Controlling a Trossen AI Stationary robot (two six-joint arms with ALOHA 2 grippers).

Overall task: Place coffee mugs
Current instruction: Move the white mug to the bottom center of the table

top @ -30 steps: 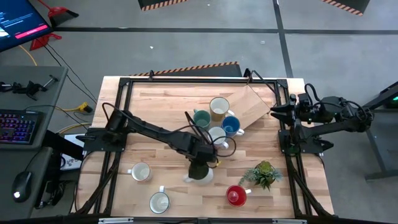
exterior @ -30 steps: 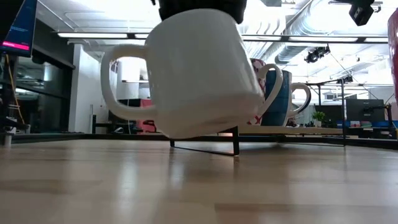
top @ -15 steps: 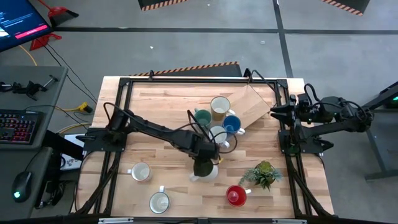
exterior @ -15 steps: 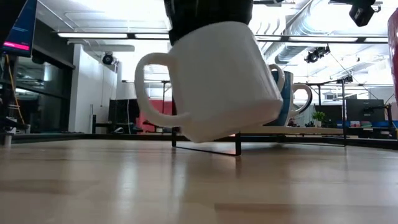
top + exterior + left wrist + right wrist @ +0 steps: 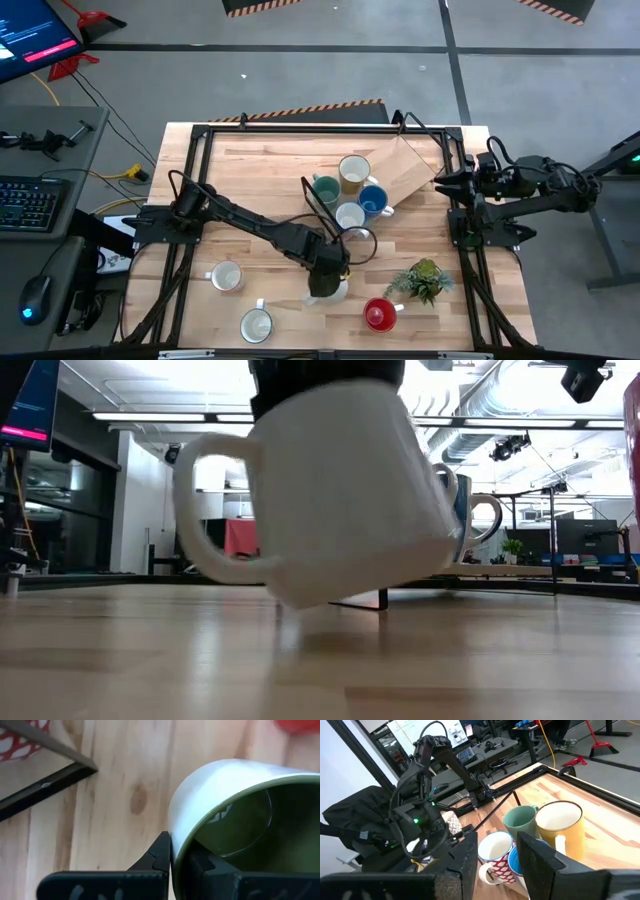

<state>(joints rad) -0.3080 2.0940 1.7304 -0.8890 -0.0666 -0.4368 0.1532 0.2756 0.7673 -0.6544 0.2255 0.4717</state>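
1. The left pincer (image 5: 327,285) is clamped on the rim of a white mug (image 5: 340,490), one finger (image 5: 161,852) outside the wall and the other inside the cup.
2. The low view shows that mug tilted and lifted off the tabletop (image 5: 260,180), its handle sticking out to the side.
3. From above, the held mug sits toward the near middle of the tabletop, mostly hidden beneath the left arm.
4. Near it lies a red mug (image 5: 379,315), and just beyond that stands a small green plant (image 5: 422,278).
5. Farther in, four mugs cluster close together: a teal mug (image 5: 324,189), a yellow mug (image 5: 353,173), a blue mug (image 5: 371,202) and a red-patterned white mug (image 5: 349,217).
6. Two pale mugs rest on the near left of the tabletop, one (image 5: 226,276) farther in and the other (image 5: 256,325) closer to the edge.
7. The right pincer (image 5: 495,857) waits with fingers apart and empty at the right edge of the tabletop, pointed at the cluster.
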